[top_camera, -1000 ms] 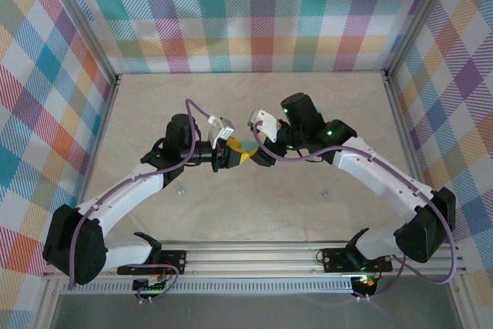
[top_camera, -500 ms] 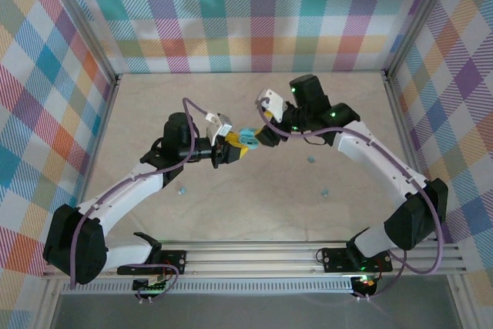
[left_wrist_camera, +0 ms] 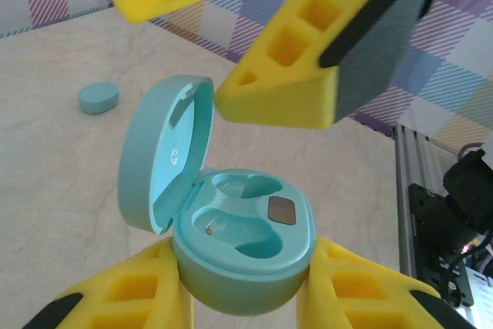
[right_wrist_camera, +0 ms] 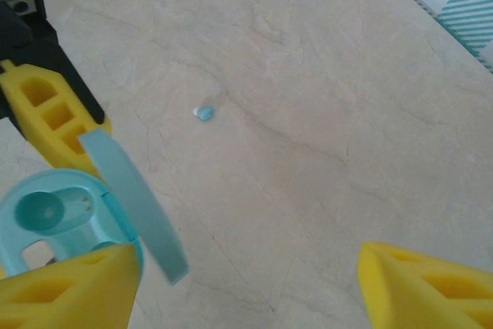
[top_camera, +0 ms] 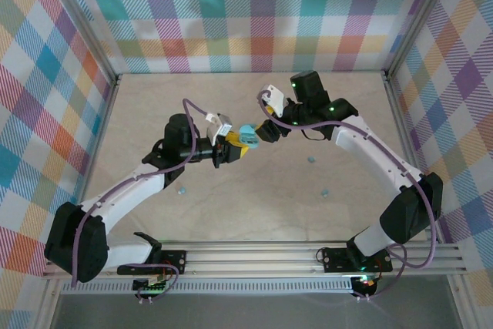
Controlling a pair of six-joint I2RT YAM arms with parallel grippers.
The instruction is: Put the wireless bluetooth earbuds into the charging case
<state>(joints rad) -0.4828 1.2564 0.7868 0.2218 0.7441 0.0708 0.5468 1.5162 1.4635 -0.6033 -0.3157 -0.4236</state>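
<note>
My left gripper (top_camera: 233, 147) (left_wrist_camera: 243, 302) is shut on the base of the teal charging case (top_camera: 246, 137) (left_wrist_camera: 245, 246), held above the table. Its lid (left_wrist_camera: 164, 161) stands open and both wells are empty. My right gripper (top_camera: 267, 129) (right_wrist_camera: 250, 290) is open and empty, with one yellow finger (left_wrist_camera: 286, 75) right at the lid's edge. In the right wrist view the case (right_wrist_camera: 48, 213) sits at the lower left beside that finger. Tiny teal earbuds lie on the table: one (top_camera: 311, 159) right of the case, one (top_camera: 324, 191) nearer the front, one (top_camera: 182, 189) by the left arm, one (right_wrist_camera: 204, 113).
A pale teal oval piece (left_wrist_camera: 98, 98) lies on the table beyond the case; I cannot tell whether it is an earbud or a case. Plaid walls and metal posts (top_camera: 400, 113) enclose the table. The rail (top_camera: 254, 256) runs along the near edge.
My right arm has shifted a little toward the far side, still by the case. The case still shows between the grippers, with its lid open. My left arm has hardly moved.
</note>
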